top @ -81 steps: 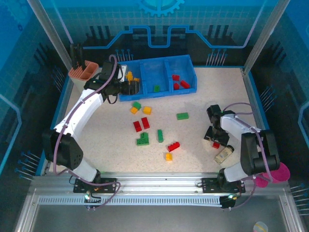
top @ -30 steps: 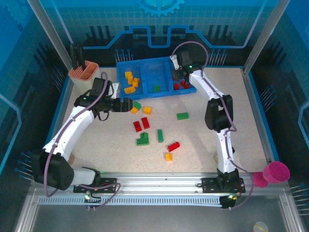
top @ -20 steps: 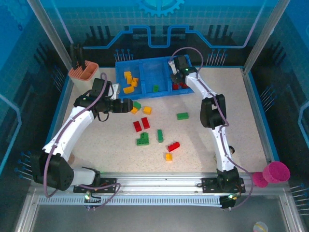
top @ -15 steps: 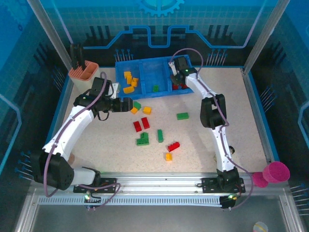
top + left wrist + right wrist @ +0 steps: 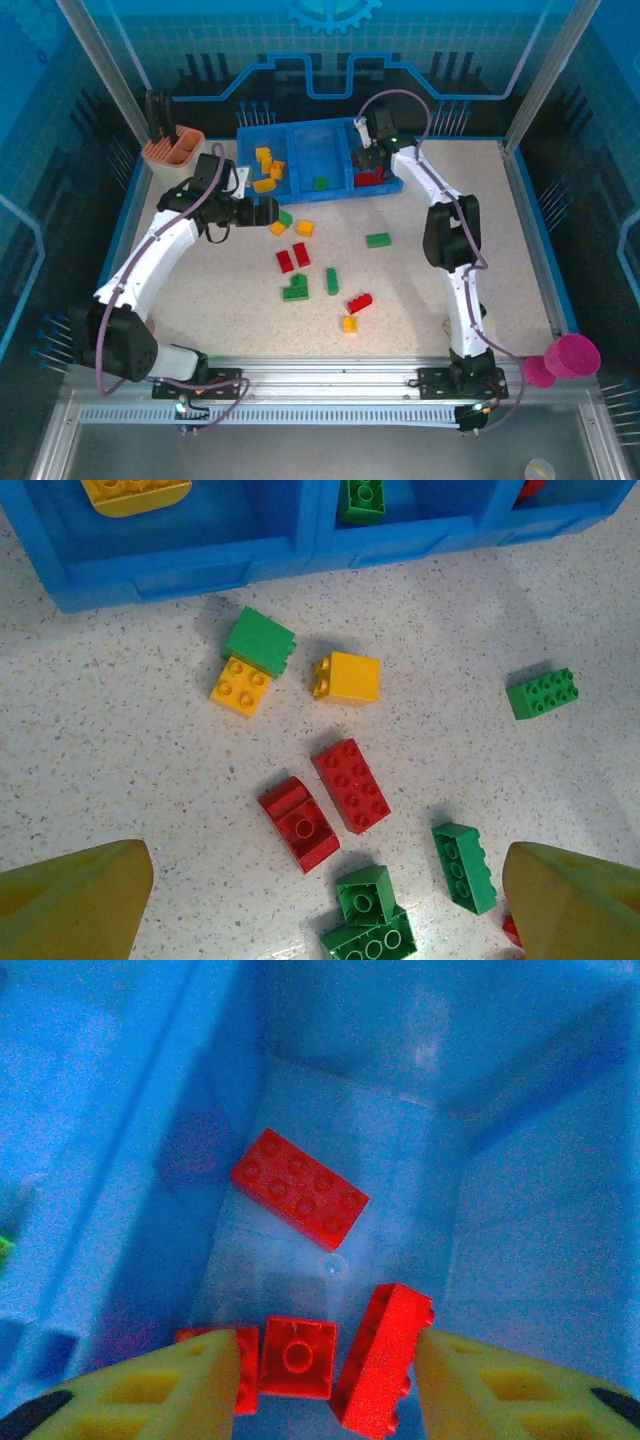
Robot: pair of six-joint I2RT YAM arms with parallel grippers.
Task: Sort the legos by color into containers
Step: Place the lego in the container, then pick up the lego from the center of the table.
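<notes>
While the left hand [image 5: 325, 880] gapes empty, the right hand [image 5: 328, 1352] hangs half-parted over studded red legos [image 5: 300, 1200], gripping none.

You had loose: red legos [image 5: 301, 254] 3 | yellow legos [image 5: 305, 228] 3 | green legos [image 5: 377, 240] about 5 | tray [image 5: 300, 198] at 12 o'clock: compartments [image 5: 315, 155] 3

Left wrist view: the top edge cuts off a yellow brick [image 5: 135, 492] and a green brick [image 5: 362, 498] inside the blue tray [image 5: 180, 565]. Right wrist view, grainy throughout: a yellow finger [image 5: 170, 1385] partly hides one red brick [image 5: 248, 1365].
</notes>
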